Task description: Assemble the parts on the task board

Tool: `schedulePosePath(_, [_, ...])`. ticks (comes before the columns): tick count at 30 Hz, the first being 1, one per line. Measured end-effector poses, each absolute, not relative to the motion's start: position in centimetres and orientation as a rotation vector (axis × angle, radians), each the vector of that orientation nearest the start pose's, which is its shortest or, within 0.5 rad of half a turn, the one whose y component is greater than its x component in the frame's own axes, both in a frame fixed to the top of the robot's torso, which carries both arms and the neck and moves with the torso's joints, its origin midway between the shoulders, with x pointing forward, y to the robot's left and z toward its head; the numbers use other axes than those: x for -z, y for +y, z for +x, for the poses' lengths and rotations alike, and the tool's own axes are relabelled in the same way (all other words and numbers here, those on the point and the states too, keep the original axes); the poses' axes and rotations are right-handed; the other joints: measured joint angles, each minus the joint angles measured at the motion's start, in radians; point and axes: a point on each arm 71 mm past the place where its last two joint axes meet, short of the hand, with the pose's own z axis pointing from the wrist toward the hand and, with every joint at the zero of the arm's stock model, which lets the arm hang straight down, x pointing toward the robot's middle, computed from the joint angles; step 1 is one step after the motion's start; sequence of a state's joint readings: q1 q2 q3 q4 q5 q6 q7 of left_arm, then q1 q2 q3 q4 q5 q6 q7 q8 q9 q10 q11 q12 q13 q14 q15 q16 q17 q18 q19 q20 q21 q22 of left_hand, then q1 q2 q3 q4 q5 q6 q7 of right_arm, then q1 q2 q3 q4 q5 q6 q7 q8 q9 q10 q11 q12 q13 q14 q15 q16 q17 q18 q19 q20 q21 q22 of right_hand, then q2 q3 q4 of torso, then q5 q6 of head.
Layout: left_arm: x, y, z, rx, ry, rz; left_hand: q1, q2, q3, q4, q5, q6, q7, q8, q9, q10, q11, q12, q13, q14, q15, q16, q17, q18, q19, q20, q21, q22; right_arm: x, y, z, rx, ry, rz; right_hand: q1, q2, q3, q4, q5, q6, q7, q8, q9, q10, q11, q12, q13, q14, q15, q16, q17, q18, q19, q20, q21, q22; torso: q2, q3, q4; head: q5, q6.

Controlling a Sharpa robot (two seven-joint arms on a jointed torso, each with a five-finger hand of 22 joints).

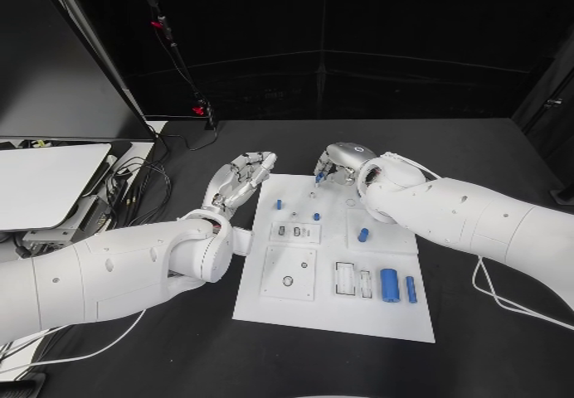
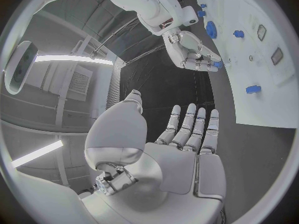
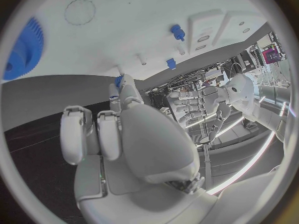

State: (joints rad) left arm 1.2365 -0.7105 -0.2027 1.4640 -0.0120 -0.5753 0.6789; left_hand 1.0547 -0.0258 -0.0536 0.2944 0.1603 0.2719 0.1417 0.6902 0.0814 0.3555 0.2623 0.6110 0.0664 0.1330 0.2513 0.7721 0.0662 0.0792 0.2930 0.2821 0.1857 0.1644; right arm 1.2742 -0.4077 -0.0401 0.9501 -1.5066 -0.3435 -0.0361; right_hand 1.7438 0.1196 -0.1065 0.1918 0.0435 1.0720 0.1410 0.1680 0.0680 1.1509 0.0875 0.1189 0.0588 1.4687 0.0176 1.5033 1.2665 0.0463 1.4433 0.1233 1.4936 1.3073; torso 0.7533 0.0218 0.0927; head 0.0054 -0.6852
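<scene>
The white task board (image 1: 341,311) lies mid-table. My right hand (image 1: 340,161) hovers at the board's far edge and pinches a small blue part (image 1: 318,175) at its fingertips; that part (image 3: 118,80) also shows in the right wrist view, just off the board (image 3: 131,30), and in the left wrist view as a blue part (image 2: 216,63) under my right hand (image 2: 190,52). My left hand (image 1: 241,179) is open with fingers straight, beside the board's far left corner, holding nothing. On the board rest a large blue cylinder (image 1: 389,284), a slim blue pin (image 1: 411,288), a short cylinder (image 1: 362,235) and a small peg (image 1: 279,203).
A dark monitor (image 1: 60,75) and a white shelf (image 1: 42,182) with cables (image 1: 138,186) stand at the table's left. A blue toothed wheel (image 3: 25,50) lies on the board near my right hand. Black table (image 1: 479,149) surrounds the board.
</scene>
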Motion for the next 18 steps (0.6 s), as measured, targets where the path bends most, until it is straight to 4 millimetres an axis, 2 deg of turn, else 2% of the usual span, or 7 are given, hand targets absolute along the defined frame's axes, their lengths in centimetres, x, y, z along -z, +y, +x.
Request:
schedulePosePath(9, [20.15,17.58,48.66,1.429,1.237,-0.906,0.001,0.001,0.000,0.000,0.000,0.000,0.000,0.004,0.000,0.000,0.000,0.000,0.000,0.000,0.000,0.000,0.000,0.000,0.000,0.000,0.000,0.000,16.79,-13.13,58.56,-0.520,1.543,-0.209,0.000,0.000,0.000,0.000,0.000,0.001,0.001,-0.004,-0.002,0.000,0.000,-0.005,0.000,0.000,0.000,0.000,-0.002,0.000,0.000,0.000,0.000,0.000,-0.001,-0.0005,-0.0002,0.003,-0.001])
schedulePosePath(18, [20.15,17.61,48.68,1.428,1.237,-0.906,0.004,0.004,0.000,0.000,0.004,0.000,0.000,0.004,0.000,0.000,0.000,0.000,0.000,0.000,0.000,0.004,0.000,0.000,-0.004,-0.004,0.000,-0.001,16.99,-13.07,58.78,-0.501,1.567,-0.197,0.000,0.000,0.004,0.004,0.003,0.002,0.003,-0.010,-0.002,0.000,0.000,-0.015,0.000,0.000,0.000,0.000,-0.002,0.000,0.000,0.000,0.000,0.000,-0.001,-0.0009,-0.0015,0.004,-0.008])
